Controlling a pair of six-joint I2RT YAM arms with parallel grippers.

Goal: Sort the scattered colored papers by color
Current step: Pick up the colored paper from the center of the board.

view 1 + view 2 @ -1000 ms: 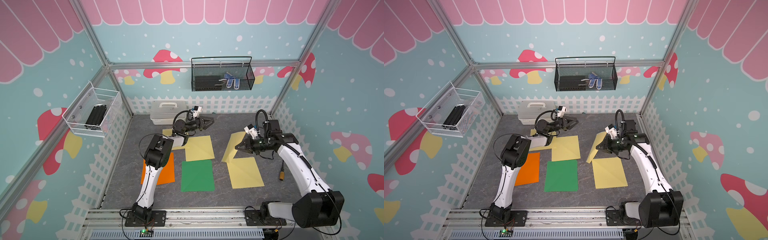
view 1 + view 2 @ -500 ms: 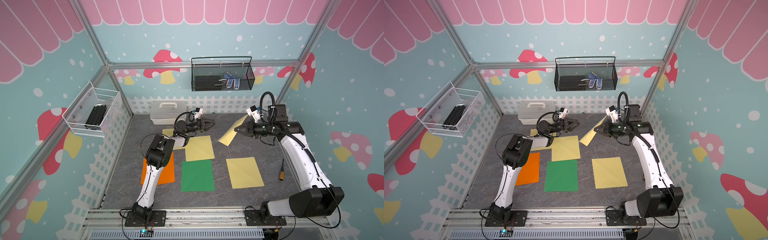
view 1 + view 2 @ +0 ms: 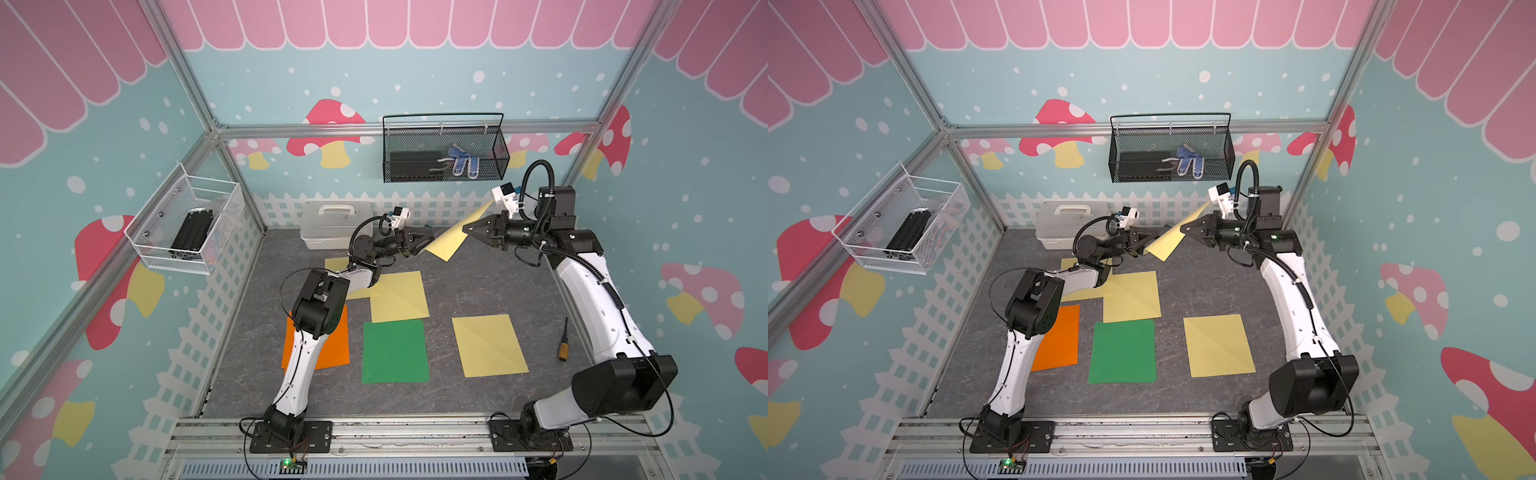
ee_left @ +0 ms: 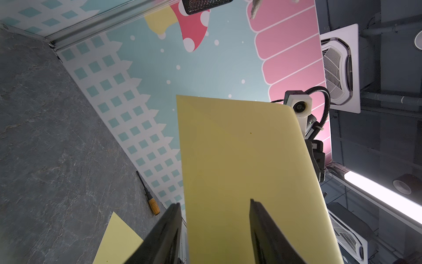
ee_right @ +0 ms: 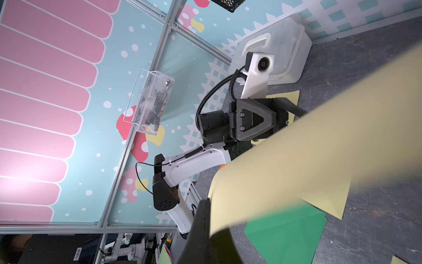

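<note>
A: What is held now, and where?
B: The right tool (image 3: 467, 227) is closed on one end of a thin pale yellow paper sheet (image 3: 451, 242) and holds it in the air, over the far part of the grey desk (image 3: 478, 282). The left tool (image 4: 213, 203) is open, its tips at the free end. If the sheet is between the jaws, I cannot tell.
A: What can go wrong?
B: If the left tool closes beside it, or the right one lets go too early, I think it falls, maybe onto the bare desk or onto a yellow sheet lying on it. If both pull, it can tear.
</note>
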